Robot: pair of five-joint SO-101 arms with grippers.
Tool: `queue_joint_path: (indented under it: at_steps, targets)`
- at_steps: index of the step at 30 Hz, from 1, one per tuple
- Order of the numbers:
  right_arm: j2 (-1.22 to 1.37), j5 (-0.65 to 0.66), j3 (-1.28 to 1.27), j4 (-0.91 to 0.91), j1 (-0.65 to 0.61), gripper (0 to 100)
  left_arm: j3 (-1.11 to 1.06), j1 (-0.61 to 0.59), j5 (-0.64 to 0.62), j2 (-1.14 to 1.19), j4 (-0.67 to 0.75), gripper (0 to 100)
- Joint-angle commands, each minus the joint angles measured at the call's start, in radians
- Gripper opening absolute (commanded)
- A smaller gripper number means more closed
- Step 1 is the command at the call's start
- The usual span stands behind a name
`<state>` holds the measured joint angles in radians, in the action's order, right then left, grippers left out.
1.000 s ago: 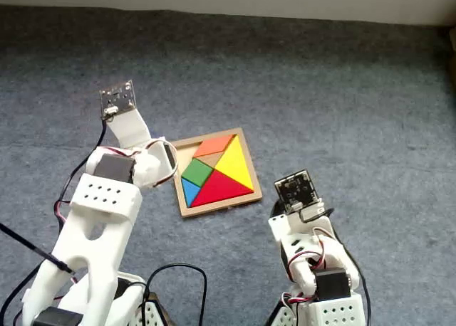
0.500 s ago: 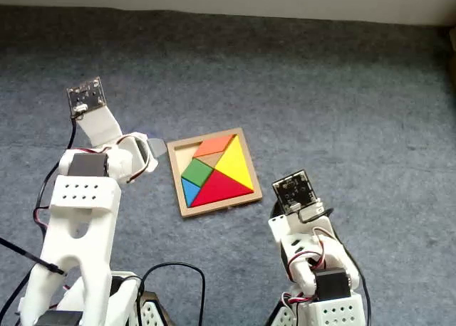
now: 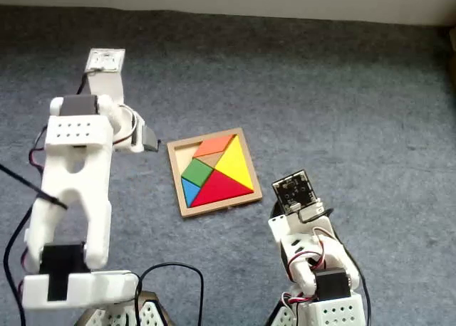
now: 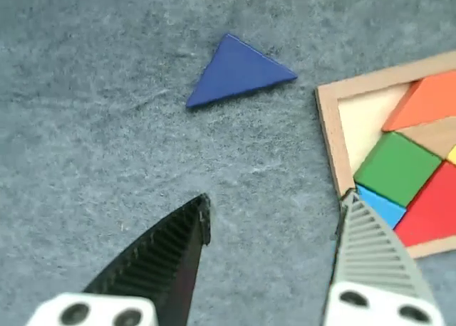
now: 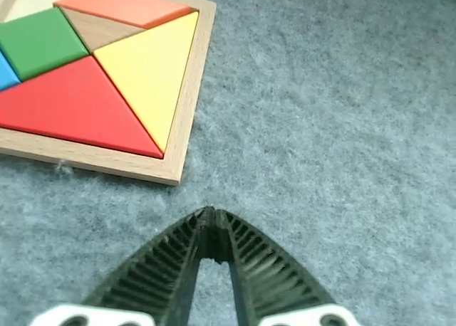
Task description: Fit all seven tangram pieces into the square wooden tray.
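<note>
Left gripper (image 4: pixel 277 198): my jaws stood wide apart, by the tray's (image 4: pixel 329 148) left edge.
Right gripper (image 5: pixel 211 216): my jaws were together, off tray's near edge.
Triangle (image 4: pixel 239 70): lay on open carpet (image 4: pixel 92 134), left of tray, apart.

I've moved my left arm (image 3: pixel 71 169) forward beside the tray (image 3: pixel 214 206). A second ago its left gripper (image 4: pixel 274 201) was right up against the tray's left corner. Half a second ago it had swung out to the side. Now the arm is stretched farther up the table, and the gripper sits over bare carpet, jaws spread, just off the tray's edge and short of the blue triangle (image 4: pixel 239 70).
</note>
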<state>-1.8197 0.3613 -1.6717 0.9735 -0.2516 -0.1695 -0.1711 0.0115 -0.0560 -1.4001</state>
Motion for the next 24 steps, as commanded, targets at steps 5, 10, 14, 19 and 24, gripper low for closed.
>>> queue_joint_path:
  at_steps: [5, 10, 14, 19, 24]
  targets:
    - [-0.016, 0.011, -0.101, 0.004, -0.008, 0.6, 0.498, -0.010, 0.462, 0.320, -0.229, 28]
    - [-0.016, 0.011, -0.101, 0.005, -0.008, 0.6, 0.676, -0.012, 0.758, 0.490, -0.253, 28]
    - [-0.016, 0.012, -0.101, 0.007, -0.008, 0.6, 0.737, -0.012, 0.914, 0.587, -0.253, 28]
    - [-0.016, 0.012, -0.101, 0.007, -0.008, 0.6, 0.780, -0.012, 1.000, 0.667, -0.244, 28]
    - [-0.016, 0.012, -0.101, 0.007, -0.008, 0.6, 0.842, -0.010, 1.086, 0.731, -0.244, 23]
